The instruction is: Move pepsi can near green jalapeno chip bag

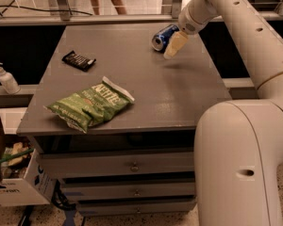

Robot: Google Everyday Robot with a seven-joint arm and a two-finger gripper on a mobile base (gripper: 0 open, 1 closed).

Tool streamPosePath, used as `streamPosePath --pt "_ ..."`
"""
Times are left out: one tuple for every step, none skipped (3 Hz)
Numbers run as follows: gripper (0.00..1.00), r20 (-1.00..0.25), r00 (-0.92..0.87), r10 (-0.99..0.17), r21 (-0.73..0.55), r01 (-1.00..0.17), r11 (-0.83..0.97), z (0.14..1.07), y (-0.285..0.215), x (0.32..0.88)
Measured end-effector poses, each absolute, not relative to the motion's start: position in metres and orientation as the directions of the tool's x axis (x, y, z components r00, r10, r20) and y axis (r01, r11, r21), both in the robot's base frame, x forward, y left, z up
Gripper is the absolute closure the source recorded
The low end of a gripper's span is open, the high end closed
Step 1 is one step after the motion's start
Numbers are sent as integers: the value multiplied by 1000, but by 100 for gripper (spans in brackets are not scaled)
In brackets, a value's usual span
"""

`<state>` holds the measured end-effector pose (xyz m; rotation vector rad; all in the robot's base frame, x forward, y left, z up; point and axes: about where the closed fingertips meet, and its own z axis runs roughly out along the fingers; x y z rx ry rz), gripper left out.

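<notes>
Reaching over the far right of the table (179,93), the gripper (175,44) hangs just beside the pepsi can (163,36), which lies on its side; whether its fingers hold the can cannot be told. A secure grasp must precede carrying it toward the green jalapeno chip bag (89,105) at the near left.

The robot's body is glossy white with rounded, tube-like arm segments; small dark round holes dot the shell, and a thin seam rings the arm. The gripper (174,44), just beside the pepsi can (163,36), ends in pale cream jaws.
</notes>
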<state>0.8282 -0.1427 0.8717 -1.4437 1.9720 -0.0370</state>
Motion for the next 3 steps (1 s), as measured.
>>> streamPosePath --pt "0 -532 -147 -834 -407 -819 405 867 -143 832" --pt "0 -564 -151 -812 -429 -786 445 870 -147 840" --pt "0 -629 -186 -755 -411 -744 526 874 -157 849"
